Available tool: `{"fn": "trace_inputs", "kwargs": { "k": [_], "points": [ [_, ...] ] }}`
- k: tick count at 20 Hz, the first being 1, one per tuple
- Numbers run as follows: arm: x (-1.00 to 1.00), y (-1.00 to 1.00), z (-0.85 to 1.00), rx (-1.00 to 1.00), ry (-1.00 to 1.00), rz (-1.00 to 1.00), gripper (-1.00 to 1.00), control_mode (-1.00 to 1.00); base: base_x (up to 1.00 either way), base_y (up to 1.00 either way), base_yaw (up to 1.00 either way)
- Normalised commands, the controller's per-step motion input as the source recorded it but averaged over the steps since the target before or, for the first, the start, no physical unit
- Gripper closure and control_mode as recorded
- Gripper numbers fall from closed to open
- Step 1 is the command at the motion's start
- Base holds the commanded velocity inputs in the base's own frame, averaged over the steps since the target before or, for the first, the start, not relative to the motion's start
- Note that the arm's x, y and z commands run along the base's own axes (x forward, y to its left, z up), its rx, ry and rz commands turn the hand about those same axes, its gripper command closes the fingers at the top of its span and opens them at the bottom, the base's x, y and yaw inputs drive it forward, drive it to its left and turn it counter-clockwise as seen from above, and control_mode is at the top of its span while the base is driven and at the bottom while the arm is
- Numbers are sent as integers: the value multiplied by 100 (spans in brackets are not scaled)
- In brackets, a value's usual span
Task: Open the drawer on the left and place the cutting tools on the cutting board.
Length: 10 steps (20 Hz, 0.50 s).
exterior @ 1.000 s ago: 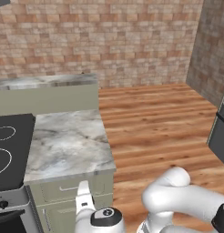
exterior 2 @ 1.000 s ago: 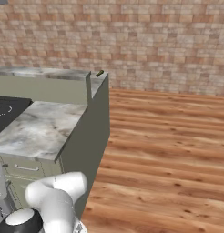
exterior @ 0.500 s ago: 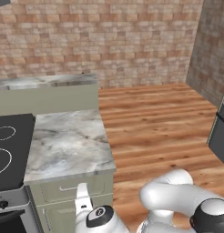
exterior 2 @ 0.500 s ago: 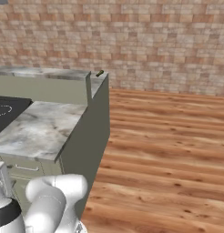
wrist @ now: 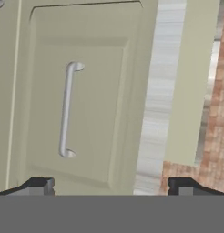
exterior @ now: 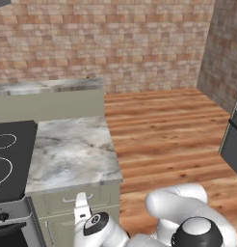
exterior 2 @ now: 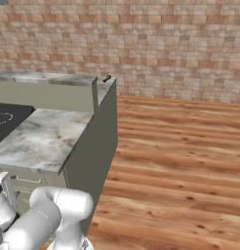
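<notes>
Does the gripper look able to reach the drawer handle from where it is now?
Probably yes: the gripper is open, facing the drawer front, with nothing between its fingertips and the silver handle, though it sits off to one side.

One drawer [exterior: 77, 198] (its one bar handle [wrist: 67, 109] silver), one stovetop [exterior: 7, 159], two marble counters [exterior: 72, 153].

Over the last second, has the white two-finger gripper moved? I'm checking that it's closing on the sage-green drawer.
Yes. In the left base view the gripper has shifted slightly left across the drawer front, while the grey marble counter stays fixed.
</notes>
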Motion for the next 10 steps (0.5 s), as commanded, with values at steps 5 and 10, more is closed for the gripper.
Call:
{"fn": "trace_inputs", "kwargs": {
  "k": [5, 10],
  "points": [
    [18, 18, -29, 0, -1, 0, -100, -100, 0, 0, 0],
    [14, 10, -33, -2, -3, 0, -100, -100, 0, 0, 0]
  ]
}}
